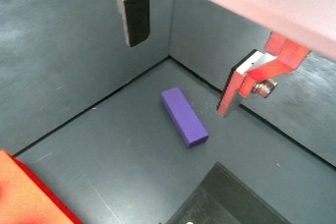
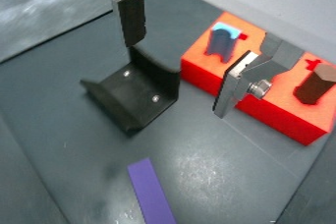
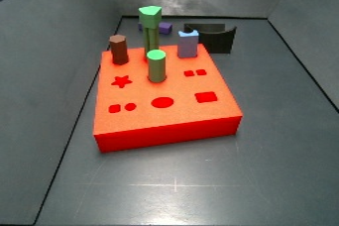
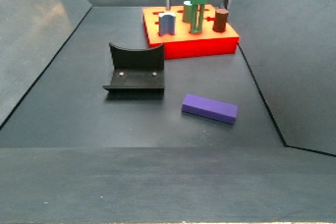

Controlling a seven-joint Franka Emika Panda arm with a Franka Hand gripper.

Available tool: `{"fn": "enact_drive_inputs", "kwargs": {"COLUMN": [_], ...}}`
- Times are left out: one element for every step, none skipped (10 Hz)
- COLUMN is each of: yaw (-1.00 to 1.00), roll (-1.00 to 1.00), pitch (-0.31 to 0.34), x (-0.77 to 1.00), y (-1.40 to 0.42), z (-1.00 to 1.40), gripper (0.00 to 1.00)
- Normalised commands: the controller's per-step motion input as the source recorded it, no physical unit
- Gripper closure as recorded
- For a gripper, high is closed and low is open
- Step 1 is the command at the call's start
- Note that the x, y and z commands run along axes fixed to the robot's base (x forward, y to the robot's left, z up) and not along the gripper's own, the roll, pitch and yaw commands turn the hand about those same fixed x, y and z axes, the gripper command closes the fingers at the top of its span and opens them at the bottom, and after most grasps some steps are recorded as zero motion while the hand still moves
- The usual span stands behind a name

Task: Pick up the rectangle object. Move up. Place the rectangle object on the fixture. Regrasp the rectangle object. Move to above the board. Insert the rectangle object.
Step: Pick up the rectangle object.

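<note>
**Pick not started: block flat on worktop**

Rectangle object (image 4: 209, 108) lies on its long side on the worktop (image 4: 79, 120), just beside the fixture (image 4: 134, 71), well apart from the board (image 3: 166, 101). Looks rigid, light, smooth-faced; grip across the narrow width, mid-length. Claw (image 1: 197, 56) hangs above it, fingers apart, empty.

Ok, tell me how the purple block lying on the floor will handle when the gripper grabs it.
The rectangle object looks rigid, so probably no flexing. Lying on a flat face, it shouldn't roll. Its smooth sides may slip between the open gripper's pads if pinched off-centre.
</note>
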Motion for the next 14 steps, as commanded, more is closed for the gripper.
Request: {"fn": "enact_drive_inputs", "kwargs": {"yaw": [0.87,0.87,0.91,0.96,0.9,0.67,0.55,0.55,0.56,0.59,0.46,0.54,0.26,0.24], "roll": [0.02,0.01,0.01,0.0,0.0,0.0,-0.02,-0.03,-0.05,-0.13,-0.22,-0.28,-0.24,-0.22], "pitch": [-0.033,-0.027,-0.069,-0.127,-0.1,-0.077,-0.043,-0.061,-0.066,-0.051,-0.06,-0.111,-0.214,-0.177], "x": [0.0,0.0,0.0,-0.07,0.0,0.13,0.16,0.05,0.06,0.14,0.0,0.04,-0.15,0.0], "y": [0.27,0.3,0.27,0.21,0.29,0.43,0.47,0.5,0.41,0.23,0.0,0.0,-0.31,-0.19], "z": [-0.75,-0.75,-0.78,-0.85,-0.9,-0.89,-0.82,-0.81,-0.84,-0.83,-0.64,-0.47,-0.38,-0.41], "gripper": [0.0,0.0,0.0,0.0,0.0,0.0,0.0,0.0,0.0,0.0,0.0,0.0,0.0,0.0]}}
